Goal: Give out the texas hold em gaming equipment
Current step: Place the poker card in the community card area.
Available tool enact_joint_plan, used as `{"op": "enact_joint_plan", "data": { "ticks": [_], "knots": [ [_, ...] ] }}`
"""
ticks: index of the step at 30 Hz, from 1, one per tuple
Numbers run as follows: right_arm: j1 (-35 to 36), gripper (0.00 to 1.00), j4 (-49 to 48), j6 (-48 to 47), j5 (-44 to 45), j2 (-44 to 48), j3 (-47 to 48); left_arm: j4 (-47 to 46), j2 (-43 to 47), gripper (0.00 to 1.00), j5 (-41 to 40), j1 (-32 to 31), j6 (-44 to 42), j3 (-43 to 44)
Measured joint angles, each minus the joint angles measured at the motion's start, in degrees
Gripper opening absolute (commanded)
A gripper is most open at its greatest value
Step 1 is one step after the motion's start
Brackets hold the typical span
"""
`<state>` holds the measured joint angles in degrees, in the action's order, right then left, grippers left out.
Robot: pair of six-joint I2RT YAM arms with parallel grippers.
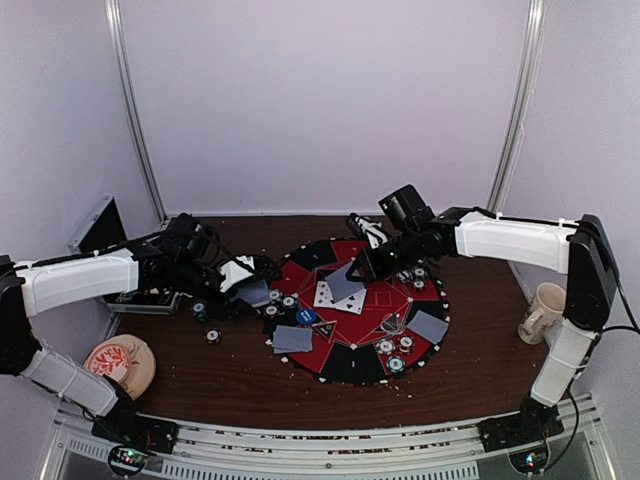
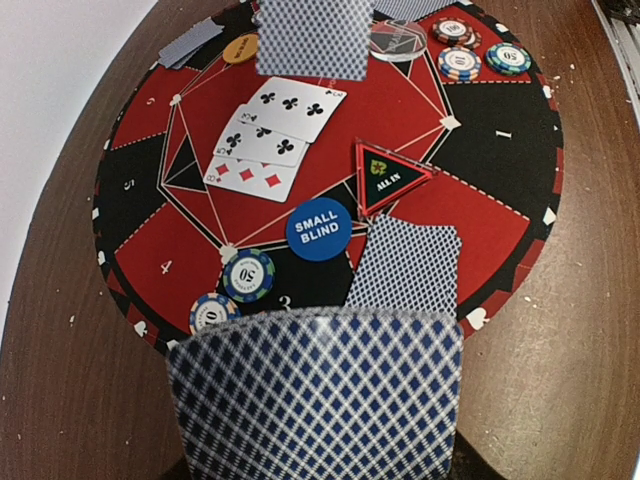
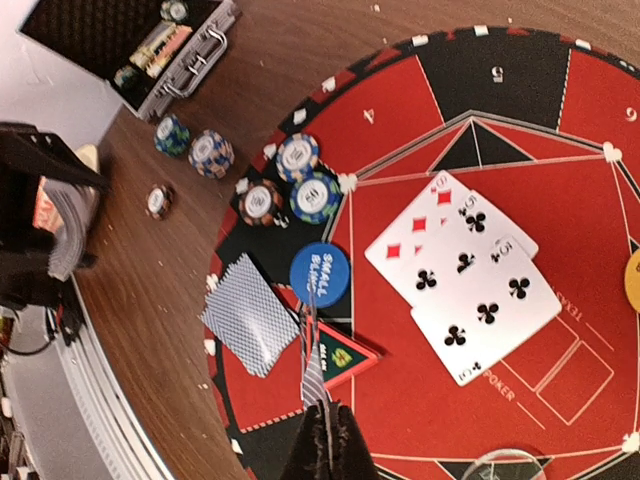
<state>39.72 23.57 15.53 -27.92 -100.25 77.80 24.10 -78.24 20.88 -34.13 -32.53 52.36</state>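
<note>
Your right pincer (image 3: 320,418) is pressed together on a single card (image 2: 312,38). It's pinched by one edge so it hangs over the mat (image 2: 490,170), patterned back facing your other arm. In the right wrist view the card is edge-on, so the landing spot below stays easy to see. Your left pincer (image 1: 243,276) sits at the mat's left rim, clamped around a single card with the back up.

Out on the mat, three face-up cards (image 2: 268,135) overlap in a fan near the middle. The small blind button (image 2: 317,229) sits just beside a face-down card (image 2: 405,265) and the triangular all-in marker (image 2: 390,178). Chip stacks (image 2: 248,275) are parked at the rim by the seat numbers. A few loose chips (image 3: 195,148) lie on the bare table near the open case (image 3: 175,55).

My read is you're mid-deal, and the hanging card wants a spot in the middle, beside the three face-up cards. Let it drop flat, since a card held by one edge can flutter.
</note>
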Motion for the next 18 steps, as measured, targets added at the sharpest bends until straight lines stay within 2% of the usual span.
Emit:
{"op": "enact_joint_plan", "data": {
  "ticks": [9, 18],
  "knots": [
    [0.3, 0.00, 12.0, -10.9, 4.6, -0.7, 2.1, 0.0, 0.0, 0.54, 0.7, 0.0, 0.0, 0.0],
    [0.3, 0.00, 19.3, -16.8, 8.7, -9.3, 7.7, 0.0, 0.8, 0.54, 1.0, 0.0, 0.0, -0.5]
  ]
}}
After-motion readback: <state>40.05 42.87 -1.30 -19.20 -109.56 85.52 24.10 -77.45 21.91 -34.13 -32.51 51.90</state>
